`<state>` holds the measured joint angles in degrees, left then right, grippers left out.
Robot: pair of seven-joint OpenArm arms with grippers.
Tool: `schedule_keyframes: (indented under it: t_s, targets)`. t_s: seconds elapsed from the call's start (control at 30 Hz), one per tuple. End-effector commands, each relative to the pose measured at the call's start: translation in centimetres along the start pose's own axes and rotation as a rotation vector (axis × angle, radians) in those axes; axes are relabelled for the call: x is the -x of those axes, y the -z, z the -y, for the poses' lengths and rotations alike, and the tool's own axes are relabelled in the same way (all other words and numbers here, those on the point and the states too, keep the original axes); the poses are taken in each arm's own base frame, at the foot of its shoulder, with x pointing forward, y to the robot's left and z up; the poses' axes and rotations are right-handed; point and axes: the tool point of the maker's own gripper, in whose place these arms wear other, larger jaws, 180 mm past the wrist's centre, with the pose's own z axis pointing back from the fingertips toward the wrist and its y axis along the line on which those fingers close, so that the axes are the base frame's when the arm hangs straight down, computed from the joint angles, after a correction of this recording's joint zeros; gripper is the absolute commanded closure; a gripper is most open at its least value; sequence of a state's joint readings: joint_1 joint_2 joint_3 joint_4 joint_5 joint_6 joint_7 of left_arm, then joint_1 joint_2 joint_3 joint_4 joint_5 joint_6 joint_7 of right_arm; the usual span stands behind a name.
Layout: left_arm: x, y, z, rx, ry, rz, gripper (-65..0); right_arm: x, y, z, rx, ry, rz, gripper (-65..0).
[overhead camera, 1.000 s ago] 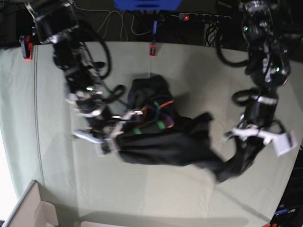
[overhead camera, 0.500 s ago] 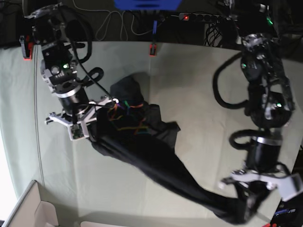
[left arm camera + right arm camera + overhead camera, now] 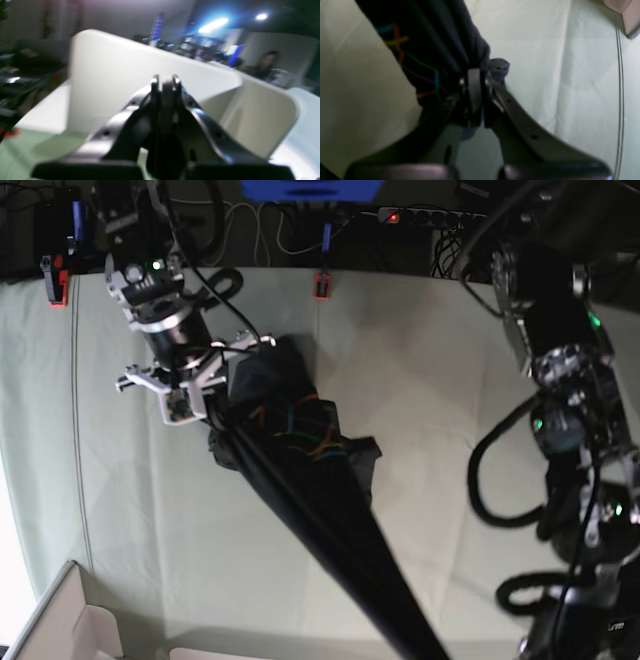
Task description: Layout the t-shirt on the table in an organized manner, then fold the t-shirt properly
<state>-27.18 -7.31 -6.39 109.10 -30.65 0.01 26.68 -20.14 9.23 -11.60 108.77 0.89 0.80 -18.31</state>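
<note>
The black t-shirt (image 3: 300, 470) is pulled into a long taut band running diagonally from the far left of the table (image 3: 420, 380) to the near edge. My right gripper (image 3: 215, 398) is shut on its upper end. In the right wrist view the right gripper (image 3: 476, 75) pinches bunched black t-shirt cloth (image 3: 440, 37), with rainbow lines showing beside it. My left gripper (image 3: 163, 81) is shut, with dark cloth low between its fingers. It is below the base view's frame, where the shirt's lower end leads.
A cardboard box (image 3: 60, 625) sits at the near left corner, and pale box walls (image 3: 112, 82) fill the blurred left wrist view. Red clips (image 3: 323, 284) and a power strip (image 3: 430, 216) line the far edge. The left arm (image 3: 570, 440) stands along the right side.
The right gripper carried its end of the shirt toward the far left. The left gripper pulled the other end toward the near edge and out of frame, stretching the shirt straight.
</note>
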Motion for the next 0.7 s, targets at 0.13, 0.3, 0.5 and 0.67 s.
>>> schedule_keyframes:
  t_s: [0.13, 0.3, 0.5, 0.67]
  targets:
    - [-4.6, 3.3, 1.5, 0.032, -0.035, 0.145, -0.2, -0.2, -2.4, 2.0, 0.079, 0.029, 0.007, 0.0]
    - [-3.6, 4.6, 1.0, 0.021, -0.064, 0.119, -0.2, 0.6, -3.4, 1.8, 0.077, 0.036, -0.015, 0.0]
    - [0.3, 3.4, -0.8, -0.029, -0.08, 0.031, -0.2, -0.3, -2.9, 2.7, 0.102, 0.035, 0.009, 0.0]
    - [9.1, -0.5, -4.1, -0.123, -0.1, -0.182, -0.2, -1.5, -2.7, 7.0, 0.203, 0.062, 0.047, 0.0]
